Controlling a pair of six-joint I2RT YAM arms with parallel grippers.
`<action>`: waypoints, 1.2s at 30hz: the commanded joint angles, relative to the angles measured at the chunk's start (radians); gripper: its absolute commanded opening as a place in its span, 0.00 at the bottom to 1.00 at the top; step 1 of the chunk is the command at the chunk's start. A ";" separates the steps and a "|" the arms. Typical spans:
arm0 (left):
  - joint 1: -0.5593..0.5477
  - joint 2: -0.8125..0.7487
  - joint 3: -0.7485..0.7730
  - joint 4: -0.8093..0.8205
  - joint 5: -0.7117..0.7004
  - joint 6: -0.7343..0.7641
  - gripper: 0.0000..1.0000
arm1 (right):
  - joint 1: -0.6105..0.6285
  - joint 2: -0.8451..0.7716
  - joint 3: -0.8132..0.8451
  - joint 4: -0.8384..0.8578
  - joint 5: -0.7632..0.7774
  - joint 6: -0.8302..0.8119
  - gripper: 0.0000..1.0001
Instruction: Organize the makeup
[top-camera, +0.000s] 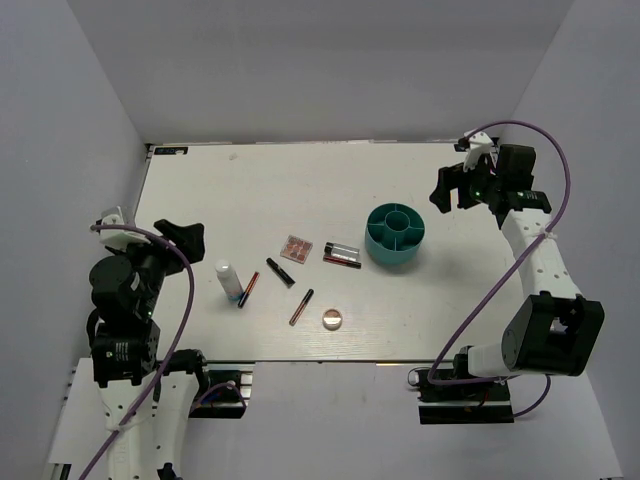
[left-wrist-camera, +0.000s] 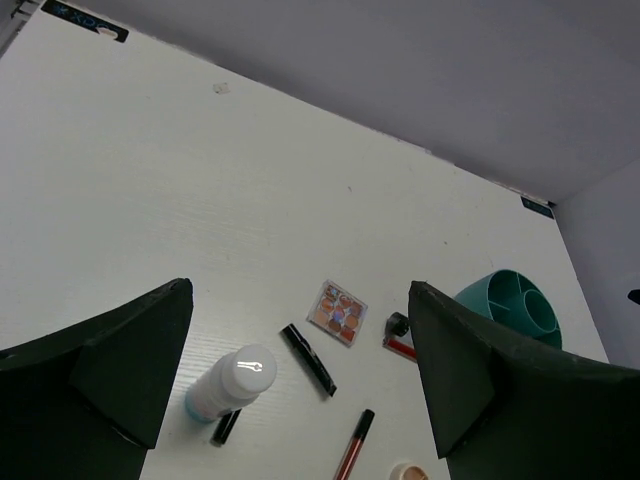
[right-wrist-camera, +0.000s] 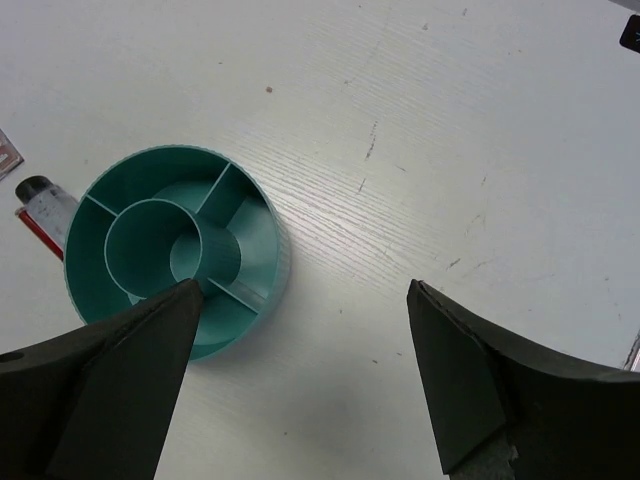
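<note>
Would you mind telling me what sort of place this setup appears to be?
Probably a robotics lab test cell: a left arm and right arm mounted at a white table, plain pale walls enclosing it, and makeup laid out beside a teal divided container.

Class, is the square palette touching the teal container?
Apart. The top view shows the palette well to the left of the container, with tubes lying in the gap between them.

Top view overlooks table; wrist views, nearer, share teal container.
</note>
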 joint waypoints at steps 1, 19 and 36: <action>-0.003 0.022 0.004 -0.029 0.044 0.013 0.98 | 0.001 -0.022 0.027 0.003 -0.009 -0.027 0.89; -0.003 0.046 -0.009 -0.072 0.115 0.007 0.40 | 0.412 0.067 0.102 -0.068 -0.382 -0.414 0.50; -0.003 0.031 0.048 -0.194 0.041 -0.019 0.82 | 0.960 0.553 0.383 0.242 -0.117 -0.176 0.89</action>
